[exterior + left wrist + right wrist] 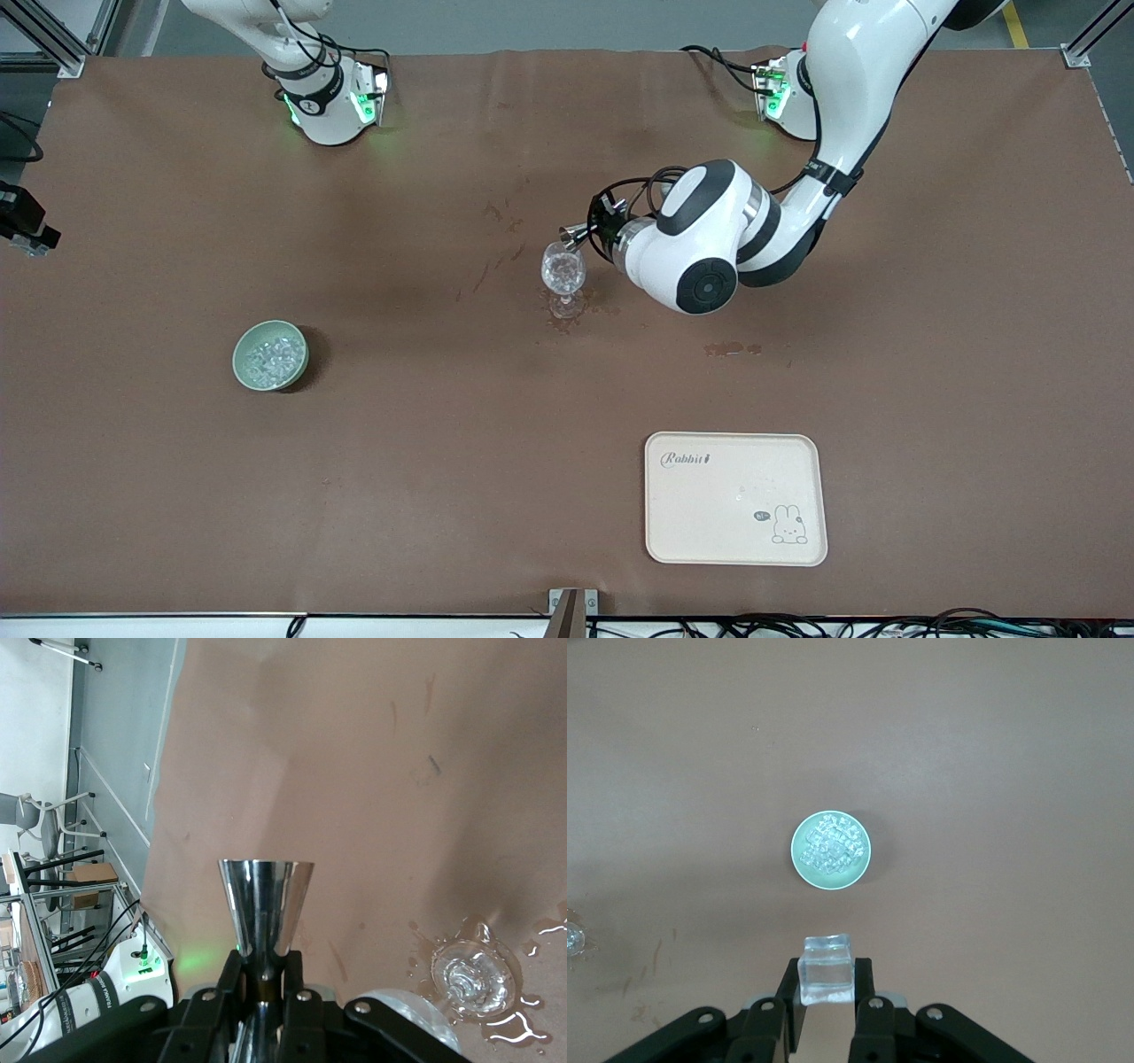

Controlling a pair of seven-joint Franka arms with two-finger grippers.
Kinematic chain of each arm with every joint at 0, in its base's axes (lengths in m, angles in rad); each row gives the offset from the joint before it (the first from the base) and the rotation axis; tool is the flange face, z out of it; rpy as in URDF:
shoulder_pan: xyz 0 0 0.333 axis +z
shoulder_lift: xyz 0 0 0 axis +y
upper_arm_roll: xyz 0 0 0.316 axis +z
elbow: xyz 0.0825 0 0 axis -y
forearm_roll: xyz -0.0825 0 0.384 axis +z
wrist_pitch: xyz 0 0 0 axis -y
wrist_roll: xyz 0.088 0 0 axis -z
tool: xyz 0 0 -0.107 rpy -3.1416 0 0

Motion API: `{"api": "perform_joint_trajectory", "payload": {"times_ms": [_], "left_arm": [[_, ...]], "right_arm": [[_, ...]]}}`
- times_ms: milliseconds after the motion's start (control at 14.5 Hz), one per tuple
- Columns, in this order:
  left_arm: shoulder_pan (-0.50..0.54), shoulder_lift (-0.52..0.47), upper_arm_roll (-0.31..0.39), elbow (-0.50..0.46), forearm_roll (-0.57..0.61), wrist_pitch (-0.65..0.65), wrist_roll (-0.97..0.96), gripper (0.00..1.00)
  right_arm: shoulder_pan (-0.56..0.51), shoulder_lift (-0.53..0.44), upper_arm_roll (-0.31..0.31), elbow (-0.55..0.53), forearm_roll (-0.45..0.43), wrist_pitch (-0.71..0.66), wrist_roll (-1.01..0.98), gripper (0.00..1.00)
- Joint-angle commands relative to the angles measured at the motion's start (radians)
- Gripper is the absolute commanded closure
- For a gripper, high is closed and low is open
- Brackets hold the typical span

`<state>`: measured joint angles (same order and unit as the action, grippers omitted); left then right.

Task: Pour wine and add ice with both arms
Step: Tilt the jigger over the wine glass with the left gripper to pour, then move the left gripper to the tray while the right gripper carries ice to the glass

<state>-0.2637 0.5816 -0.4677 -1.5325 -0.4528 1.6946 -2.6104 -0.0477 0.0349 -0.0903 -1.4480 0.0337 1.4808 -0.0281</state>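
Observation:
My left gripper [595, 232] is shut on the waist of a steel jigger [576, 234], which lies tipped sideways with its mouth over the rim of the stemmed glass [563, 270] at mid-table. In the left wrist view the jigger [266, 904] sits between the black fingers [229, 973], and the glass [473, 974] stands in small puddles. No wine shows. My right gripper [827, 981] is shut on a clear ice cube [827, 964], high over the pale green bowl [831, 879] of ice [831, 846]. That gripper is at the left edge of the front view.
The bowl [245, 344] of ice stands toward the right arm's end, nearer the front camera than the glass. A cream tray [735, 498] with a rabbit print lies near the front edge. Dark wet stains [732, 349] mark the brown cloth around and beside the glass.

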Motion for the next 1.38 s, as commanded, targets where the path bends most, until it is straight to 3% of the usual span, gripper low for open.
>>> {"api": "perform_joint_trajectory", "payload": {"times_ms": [0, 414, 621, 828, 966, 1103, 1310], "left_arm": [[-0.008, 0.014, 0.003, 0.037, 0.017, -0.053, -0.031, 0.99], [0.024, 0.046, 0.006, 0.106, 0.019, -0.053, 0.039, 0.99], [0.086, 0.034, 0.004, 0.117, 0.019, -0.052, 0.227, 0.98], [0.168, 0.035, 0.004, 0.185, 0.052, -0.037, 0.421, 0.98], [0.237, 0.038, 0.006, 0.196, 0.054, 0.049, 0.579, 0.98], [0.32, 0.05, 0.004, 0.195, 0.049, 0.162, 0.723, 0.98], [0.365, 0.119, 0.014, 0.198, 0.048, 0.368, 0.84, 0.99]], "right_arm": [[0.002, -0.006, 0.001, 0.006, 0.005, -0.011, 0.008, 0.99], [0.002, -0.006, 0.001, 0.006, 0.006, -0.011, 0.008, 0.99], [0.003, -0.007, 0.001, 0.006, 0.006, -0.013, 0.01, 0.99], [0.034, -0.007, 0.012, 0.006, 0.014, -0.023, 0.055, 0.99], [0.043, -0.007, 0.088, 0.006, 0.014, -0.033, 0.167, 0.99], [0.043, -0.007, 0.194, 0.006, 0.014, -0.033, 0.294, 0.99], [0.045, 0.003, 0.373, 0.005, 0.006, -0.017, 0.523, 1.0]]}}
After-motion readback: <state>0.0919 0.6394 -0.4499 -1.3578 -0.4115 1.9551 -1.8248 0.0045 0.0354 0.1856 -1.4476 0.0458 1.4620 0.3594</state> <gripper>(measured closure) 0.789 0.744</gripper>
